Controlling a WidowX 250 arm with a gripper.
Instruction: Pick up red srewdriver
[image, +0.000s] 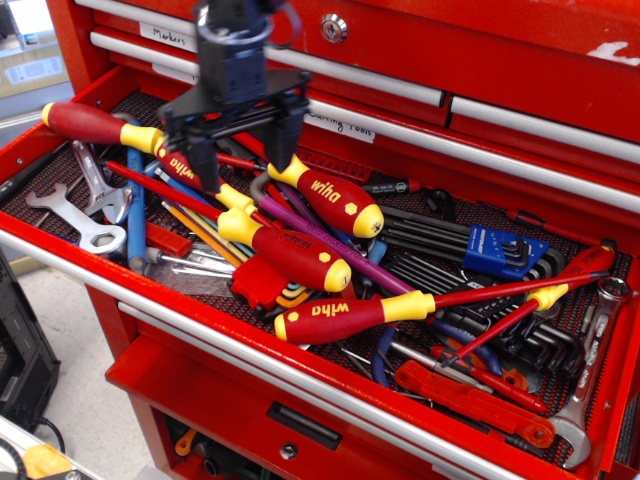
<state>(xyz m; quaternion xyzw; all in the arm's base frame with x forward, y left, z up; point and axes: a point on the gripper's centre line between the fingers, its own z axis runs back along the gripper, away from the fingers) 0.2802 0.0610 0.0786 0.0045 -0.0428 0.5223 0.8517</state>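
- Observation.image view looks down into an open red tool-chest drawer (60, 262) with a black mesh liner, crowded with hand tools.
- Nearest the front rail lies a glossy red "wiha" screwdriver (330, 318) with a yellow collar and a thin red shaft running right.
- Just behind it sits the red srewdriver (283, 250): a thick, smooth red handle, yellow collar at its upper-left, rounded yellow butt at its lower-right, small dark lettering on the side. It rests on a heap of thin shafts and a purple rod.
- Flat steel wrenches (75, 205) lie at the left; black hex keys in a blue holder (495, 250) lie at the right.
- Further back, the gripper (247, 153), black and slightly motion-blurred, hangs above the pile with its two fingers (208, 160) spread apart, empty. Its tips stand over the yellow collar ends of the task tool and its neighbours; whether they touch anything is unclear.
- Behind, closed red drawers carry silver handle rails (480, 160).
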